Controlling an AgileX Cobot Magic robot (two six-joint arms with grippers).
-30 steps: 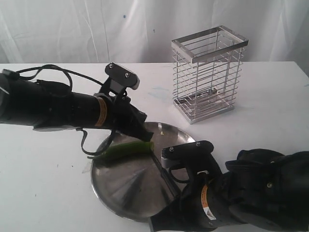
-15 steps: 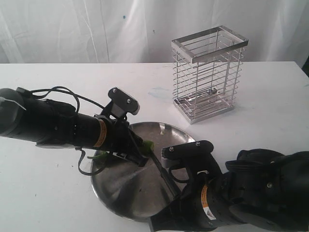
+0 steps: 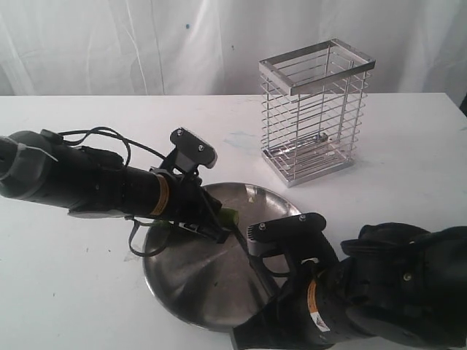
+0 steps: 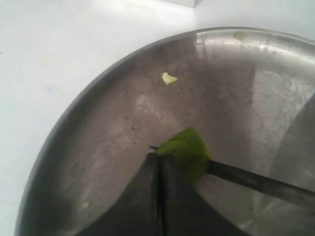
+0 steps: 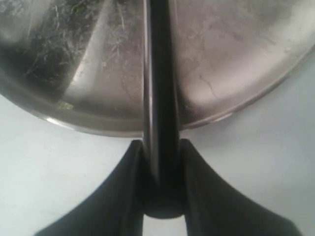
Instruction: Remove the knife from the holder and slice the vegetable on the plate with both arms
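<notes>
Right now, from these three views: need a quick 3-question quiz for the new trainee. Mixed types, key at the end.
1. True or false: the knife stands inside the wire holder.
2. Pick one. The right gripper is closed on: A) the knife, B) a spoon, C) nothing.
3. Fill in: the green chili sits at the tip of the left gripper, over the steel ___.

Key: 1 false, the knife is out and reaches over the plate. 2 A. 3 plate.
</notes>
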